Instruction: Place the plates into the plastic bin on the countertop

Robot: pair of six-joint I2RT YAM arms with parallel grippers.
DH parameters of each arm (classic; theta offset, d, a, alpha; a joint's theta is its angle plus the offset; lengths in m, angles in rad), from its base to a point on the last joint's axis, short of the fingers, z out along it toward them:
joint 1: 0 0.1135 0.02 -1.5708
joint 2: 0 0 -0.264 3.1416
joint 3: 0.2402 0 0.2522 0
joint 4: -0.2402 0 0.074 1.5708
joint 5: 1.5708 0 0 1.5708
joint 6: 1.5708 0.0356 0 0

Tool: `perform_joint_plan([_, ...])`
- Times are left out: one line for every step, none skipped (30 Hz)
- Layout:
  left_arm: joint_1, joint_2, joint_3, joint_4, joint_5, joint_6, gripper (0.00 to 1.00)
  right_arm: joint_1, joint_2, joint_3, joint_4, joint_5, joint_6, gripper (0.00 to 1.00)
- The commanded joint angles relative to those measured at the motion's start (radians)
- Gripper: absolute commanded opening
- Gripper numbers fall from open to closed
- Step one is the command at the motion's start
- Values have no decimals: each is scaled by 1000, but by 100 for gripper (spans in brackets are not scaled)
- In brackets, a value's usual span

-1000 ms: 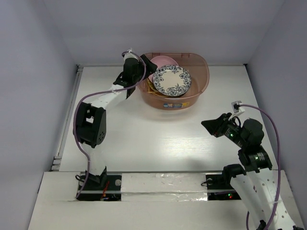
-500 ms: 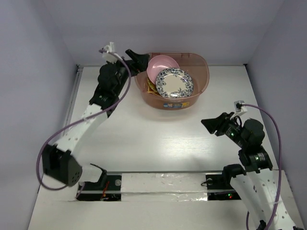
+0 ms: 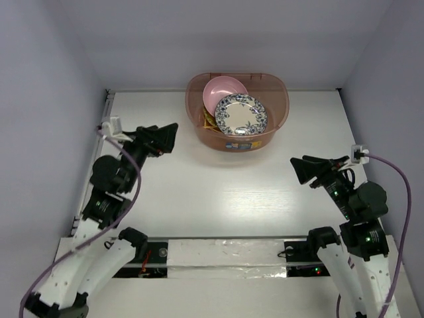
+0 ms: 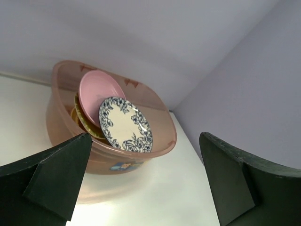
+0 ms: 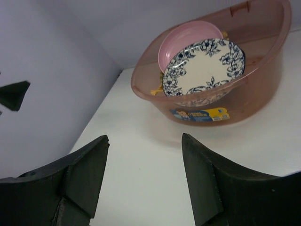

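The plastic bin (image 3: 279, 106) stands at the back centre of the countertop (image 3: 218, 195). Inside it a blue-and-white floral plate (image 3: 242, 114) leans on a pink bowl (image 3: 222, 89), with orange and yellow dishes (image 3: 208, 120) partly hidden beneath. My left gripper (image 3: 171, 138) hovers open and empty left of the bin, well apart from it. My right gripper (image 3: 303, 171) is open and empty, in front of the bin to the right. In the left wrist view the bin (image 4: 61, 129) and floral plate (image 4: 124, 125) lie beyond the open gripper (image 4: 145, 141). The right wrist view shows the bin (image 5: 265, 77) past the open gripper (image 5: 145, 139).
Pale lilac walls (image 3: 59, 99) close in the countertop on the left, back and right. A label (image 5: 200, 114) sits on the bin's near side. A taped strip (image 3: 225, 255) runs along the near edge between the arm bases.
The left arm has drawn back from the bin's left rim toward the near left, and its jaws have opened fully. The right jaws have opened wider, and that gripper shifted slightly right.
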Motion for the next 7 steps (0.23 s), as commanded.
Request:
perform_joint_plan([-4, -146, -23, -99, -67, 46, 99, 6, -31, 23, 72, 89, 14, 70])
perform_joint_plan([-4, -166, -27, -116, -79, 47, 99, 6, -31, 20, 83, 94, 17, 70])
perform_joint_plan([-4, -181, -30, -132, -88, 58, 99, 6, -30, 12, 88, 96, 21, 70])
perform_joint_plan([-4, -204, -36, -159, -99, 61, 99, 6, -25, 10, 91, 102, 23, 70])
perform_joint_plan([-4, -209, -36, -167, -125, 64, 99, 6, -13, 9, 95, 102, 25, 70])
perform_joint_plan([-4, -212, -36, -170, -139, 69, 99, 6, -7, 10, 97, 103, 25, 70])
perform_joint_plan([-4, -209, -28, -204, -151, 80, 99, 6, 1, 12, 95, 109, 23, 70])
